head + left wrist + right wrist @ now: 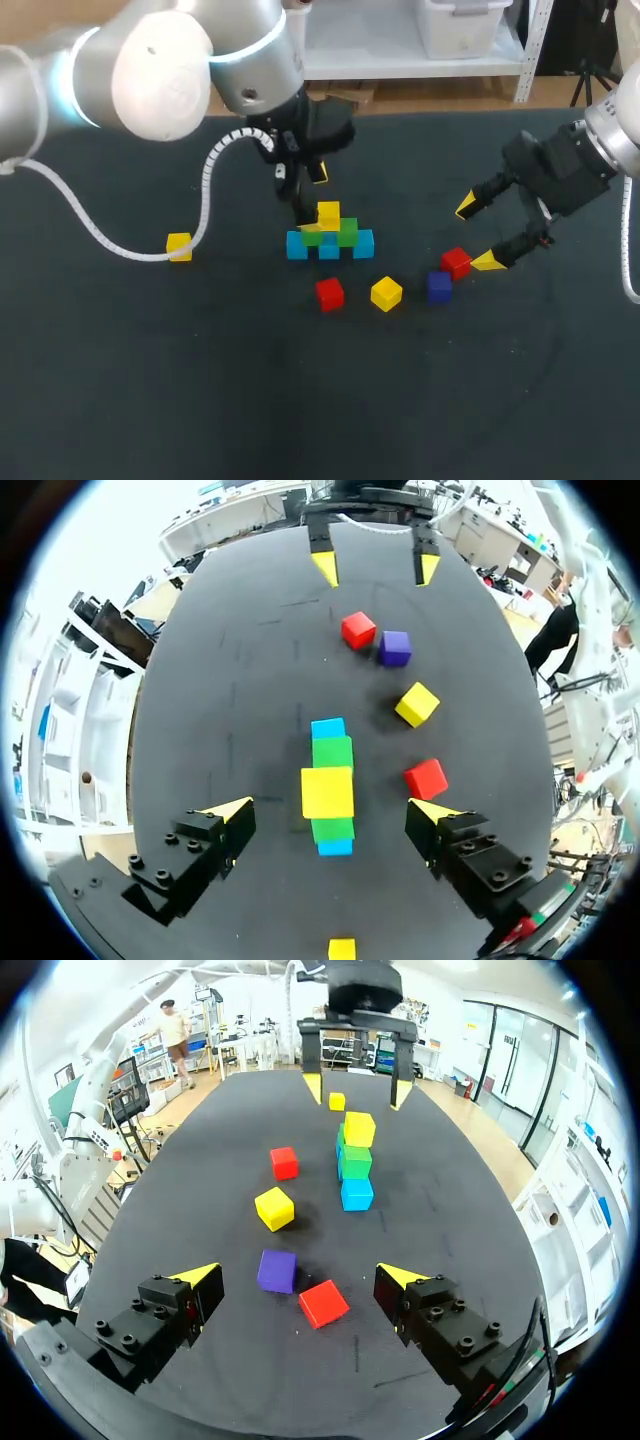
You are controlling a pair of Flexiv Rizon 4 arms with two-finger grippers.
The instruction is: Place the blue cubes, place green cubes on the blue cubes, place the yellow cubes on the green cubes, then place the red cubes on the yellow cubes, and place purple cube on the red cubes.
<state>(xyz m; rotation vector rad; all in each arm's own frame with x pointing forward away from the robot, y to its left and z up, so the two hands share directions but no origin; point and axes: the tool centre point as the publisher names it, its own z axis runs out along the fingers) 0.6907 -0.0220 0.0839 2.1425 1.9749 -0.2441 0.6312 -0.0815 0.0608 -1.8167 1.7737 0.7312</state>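
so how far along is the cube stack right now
Done: blue cubes in a row, green cubes on them, one yellow cube on top. In hand: nothing; left claw open over it, right claw open by a red cube. Left: two loose yellow cubes, both red cubes, the purple cube.

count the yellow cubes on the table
3 yellow cubes: one on the green cubes, one loose in front of them, one alone far to their left. None seems hidden.
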